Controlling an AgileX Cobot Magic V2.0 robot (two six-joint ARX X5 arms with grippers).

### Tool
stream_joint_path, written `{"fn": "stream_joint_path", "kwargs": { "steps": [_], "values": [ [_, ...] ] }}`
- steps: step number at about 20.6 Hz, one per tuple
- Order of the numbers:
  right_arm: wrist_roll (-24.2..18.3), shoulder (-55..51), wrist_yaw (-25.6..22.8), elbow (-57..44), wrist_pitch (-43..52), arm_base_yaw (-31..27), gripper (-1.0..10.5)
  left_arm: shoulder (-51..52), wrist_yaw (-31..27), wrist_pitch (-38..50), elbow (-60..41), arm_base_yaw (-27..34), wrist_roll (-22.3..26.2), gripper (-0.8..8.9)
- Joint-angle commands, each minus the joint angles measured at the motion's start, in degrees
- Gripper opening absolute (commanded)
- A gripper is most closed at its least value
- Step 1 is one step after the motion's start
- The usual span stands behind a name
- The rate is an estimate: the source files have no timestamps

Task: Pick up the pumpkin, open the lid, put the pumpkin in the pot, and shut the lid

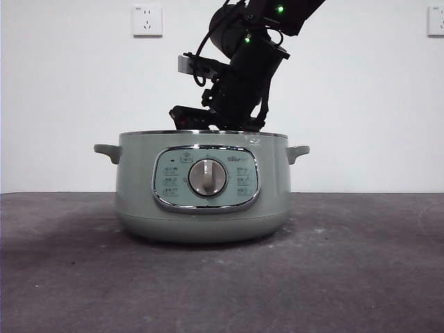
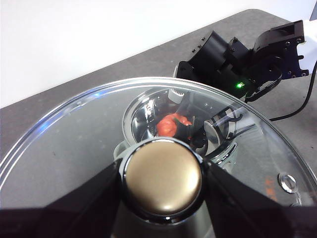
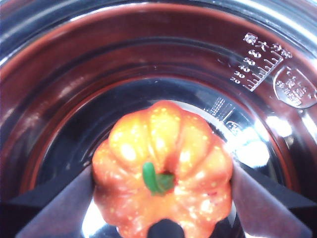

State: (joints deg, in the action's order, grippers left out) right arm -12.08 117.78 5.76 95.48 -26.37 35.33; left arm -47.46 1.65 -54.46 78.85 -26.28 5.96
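Observation:
The pale green pot (image 1: 201, 208) stands uncovered mid-table, its silver dial (image 1: 207, 177) facing the front camera. My right arm (image 1: 243, 76) reaches down into it from above. The right gripper (image 3: 161, 196) is shut on the orange pumpkin (image 3: 163, 148), held low inside the shiny steel bowl (image 3: 257, 44), its green stem (image 3: 154, 178) pointing at the camera. My left gripper (image 2: 163, 196) is shut on the round knob (image 2: 163, 176) of the glass lid (image 2: 74, 134), held above the pot. Through the glass show the pumpkin (image 2: 171, 125) and the right arm (image 2: 237, 59).
The dark grey table (image 1: 347, 277) runs to a white wall with a socket (image 1: 147, 21) at the upper left and another socket (image 1: 436, 21) at the upper right. Two small handles stick out from the pot's sides.

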Motion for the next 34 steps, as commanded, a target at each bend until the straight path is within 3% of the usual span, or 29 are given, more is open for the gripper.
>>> {"fn": "stream_joint_path", "kwargs": {
  "steps": [1, 3, 4, 8, 11, 15, 22, 34],
  "values": [
    [-0.42, 1.38, 0.07, -0.17, -0.94, 0.79, 2.1, 0.68, 0.15, 2.89, 0.37, 0.09, -0.31, -0.12],
    [-0.09, 1.05, -0.17, -0.15, -0.9, 0.85, 5.8, 0.68, 0.15, 2.95, 0.37, 0.09, -0.17, -0.12],
    [0.24, 0.87, -0.17, -0.02, -0.9, 0.85, 6.0, 0.68, 0.15, 3.02, 0.37, 0.09, -0.15, -0.12],
    [0.72, -3.48, -0.61, 0.44, -0.7, 0.72, 6.0, 0.0, 0.15, 3.67, 0.37, 0.09, -0.13, -0.09],
    [1.46, -11.06, -7.43, 0.44, -2.78, 0.39, 6.0, -2.47, 0.35, 5.86, 0.37, 0.09, 0.33, -0.09],
    [7.04, -26.32, -16.74, 0.44, -11.21, -2.27, 6.0, -9.51, 5.11, 13.14, 0.37, -0.02, 0.33, -0.09],
    [7.5, -46.42, -16.55, 0.44, -19.65, -4.66, 6.0, -23.96, 7.91, 25.22, 0.37, -0.2, 1.62, -0.09],
    [7.52, -57.2, -16.46, 0.44, -25.16, -4.61, 6.0, -38.07, 9.16, 38.62, 0.37, -0.85, 1.64, -0.09]
  ]
}}
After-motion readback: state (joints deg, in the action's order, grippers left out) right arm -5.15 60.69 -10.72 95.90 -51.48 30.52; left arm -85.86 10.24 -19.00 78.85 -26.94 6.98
